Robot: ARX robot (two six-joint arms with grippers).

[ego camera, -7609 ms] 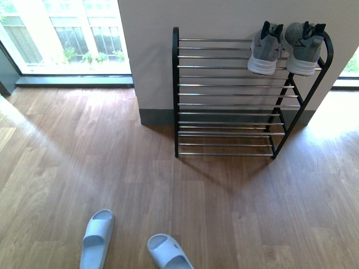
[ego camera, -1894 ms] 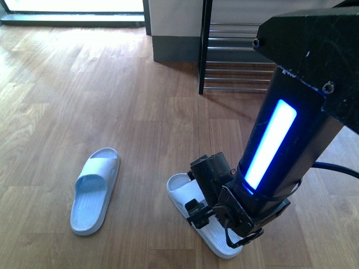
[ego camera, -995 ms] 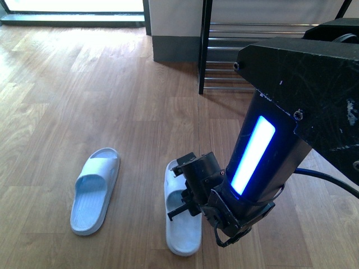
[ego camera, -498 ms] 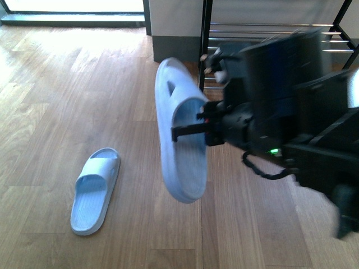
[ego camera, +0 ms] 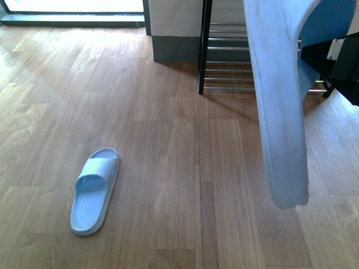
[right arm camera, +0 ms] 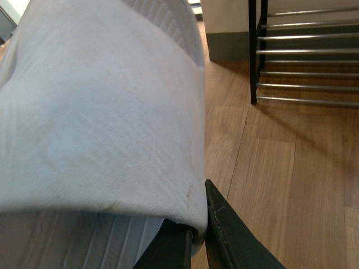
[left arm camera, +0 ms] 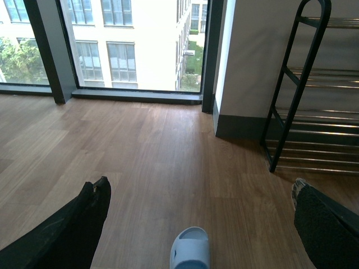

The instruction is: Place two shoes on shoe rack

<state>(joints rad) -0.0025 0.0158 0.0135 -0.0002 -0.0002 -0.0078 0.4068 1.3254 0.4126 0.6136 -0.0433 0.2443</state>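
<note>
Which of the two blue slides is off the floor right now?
The right-hand slide, hanging in front of the rack, clamped in the right end effector. The left-hand slide lies flat on the floor.

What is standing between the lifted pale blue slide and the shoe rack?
Nothing visible. The lifted slide hangs in front of the shoe rack, over bare floor. The other slide lies far to the left, out of the way.

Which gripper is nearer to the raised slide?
Right. The right gripper clamps the raised slide in its fingers; the left gripper hangs open, apart from it, facing the floor slide.
</note>
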